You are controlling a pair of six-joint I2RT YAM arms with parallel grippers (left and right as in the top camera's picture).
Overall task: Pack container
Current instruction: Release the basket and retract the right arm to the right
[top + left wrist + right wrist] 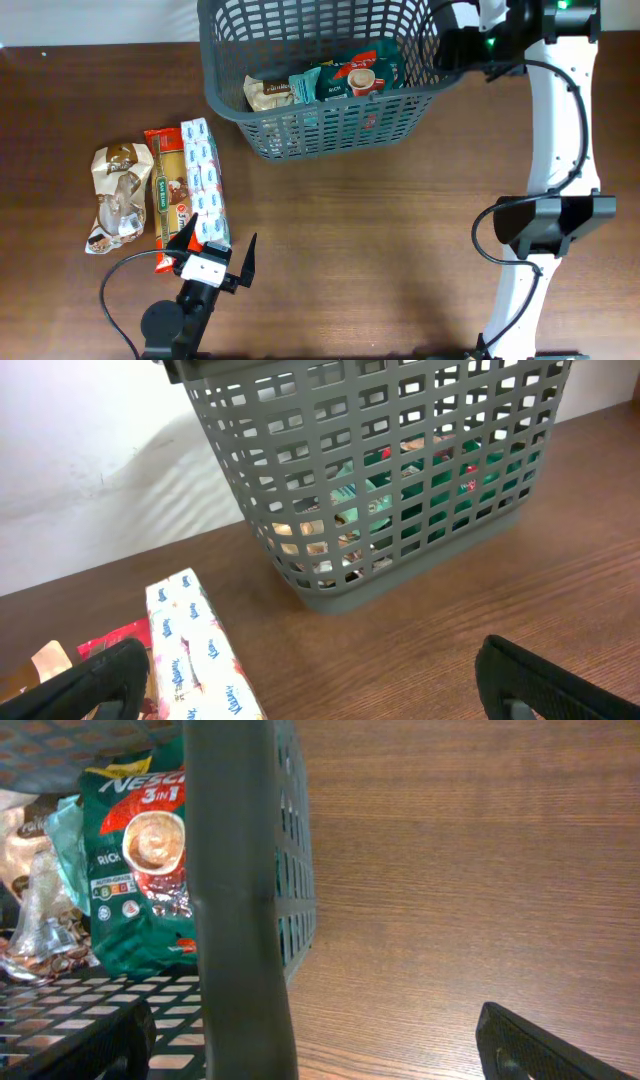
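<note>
The dark grey basket [330, 130] stands at the back middle of the table; it also shows in the left wrist view [400, 560] and its rim in the right wrist view [235, 900]. It holds a green Nescafe packet [355, 78], also seen in the right wrist view [140, 870], and a beige packet [268, 94]. My left gripper [218, 255] is open and empty, at the near end of a white tissue pack [203, 180] [195, 650]. My right gripper [452, 45] is open, straddling the basket's right rim, one finger inside and one outside.
Left of the tissue pack lie an orange spaghetti packet [166, 190] and a crumpled brown-and-white bag [118, 195]. The right arm's base [545, 225] stands at the right. A white wall lies behind the basket in the left wrist view.
</note>
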